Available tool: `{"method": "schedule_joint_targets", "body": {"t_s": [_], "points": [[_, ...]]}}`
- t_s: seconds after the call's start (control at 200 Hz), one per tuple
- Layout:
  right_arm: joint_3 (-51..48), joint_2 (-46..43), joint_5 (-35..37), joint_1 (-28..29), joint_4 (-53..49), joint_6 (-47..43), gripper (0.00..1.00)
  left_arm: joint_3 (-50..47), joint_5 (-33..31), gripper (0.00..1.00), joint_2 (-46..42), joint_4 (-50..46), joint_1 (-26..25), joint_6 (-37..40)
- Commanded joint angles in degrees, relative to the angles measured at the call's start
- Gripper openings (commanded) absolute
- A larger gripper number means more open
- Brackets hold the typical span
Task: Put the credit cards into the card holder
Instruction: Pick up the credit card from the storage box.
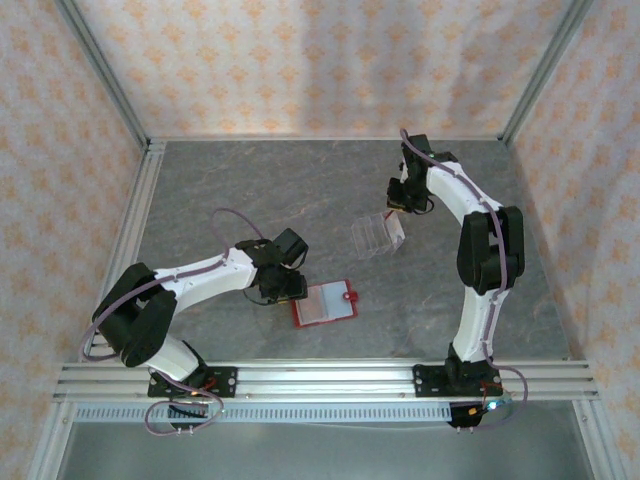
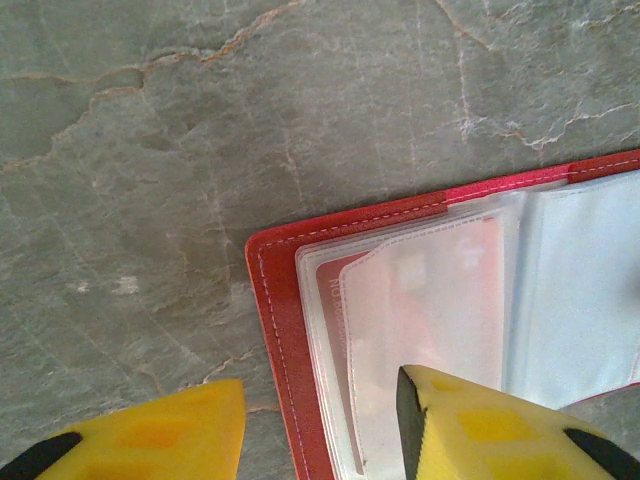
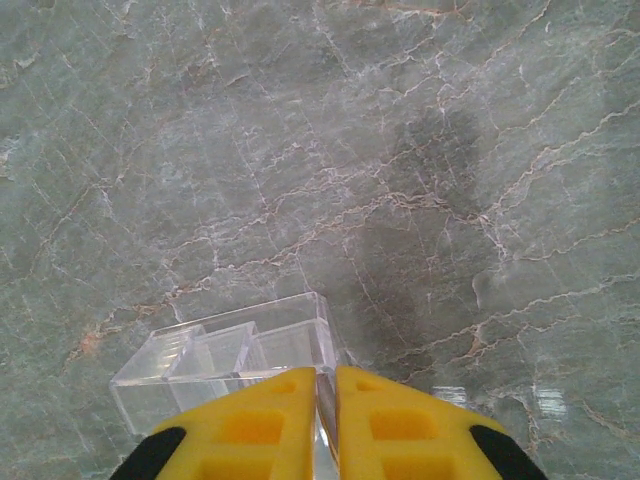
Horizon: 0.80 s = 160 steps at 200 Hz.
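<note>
The card holder (image 1: 325, 304) lies open on the table, a red wallet (image 2: 276, 330) with pale clear sleeves. One credit card (image 2: 338, 320) sits inside a sleeve. My left gripper (image 1: 284, 289) is open at the wallet's left edge (image 2: 320, 425). One of its fingers is over the table and the other over the sleeves. My right gripper (image 1: 398, 218) is at the clear rack, its fingers (image 3: 327, 378) nearly shut on the thin edge of a credit card (image 3: 326, 416). That pale card (image 1: 396, 236) stands at the rack's right end.
The clear slotted plastic rack (image 1: 370, 238) (image 3: 220, 355) stands right of the table's middle, under my right gripper. Aluminium rails (image 1: 140, 230) frame the marbled grey table, and patterned walls stand behind them. The wallet's snap tab (image 1: 350, 295) points right.
</note>
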Motion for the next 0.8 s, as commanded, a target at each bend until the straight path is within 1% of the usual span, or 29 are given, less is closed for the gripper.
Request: {"method": "schedule_joint_targets", "body": {"t_s": [0.0,0.05,0.155,0.54,0.796], "points": [[2.1,0.7,-0.5,0.0,-2.0,-0.8,0.17,-0.1,-1.6,0.45,-0.5,0.1,-0.5,-0.7],[2.4,0.9,-0.8,0.0,-2.3,-0.9,0.20,-0.1,-1.6,0.45,-0.5,0.0,-0.5,-0.7],[2.9,1.3,-1.3,0.0,-2.5,-1.0,0.20,-0.1,-1.5,0.45,-0.6,-0.1,-0.5,-0.7],[3.3,2.2,-1.9,0.0,-2.8,-1.3,0.16,-0.4,-1.7,0.45,-1.1,-0.4,-0.4,-0.8],[3.1,2.2,-2.2,0.0,-2.6,-1.5,0.11,-0.5,-1.8,0.45,-1.3,-0.5,-0.5,-0.8]]}}
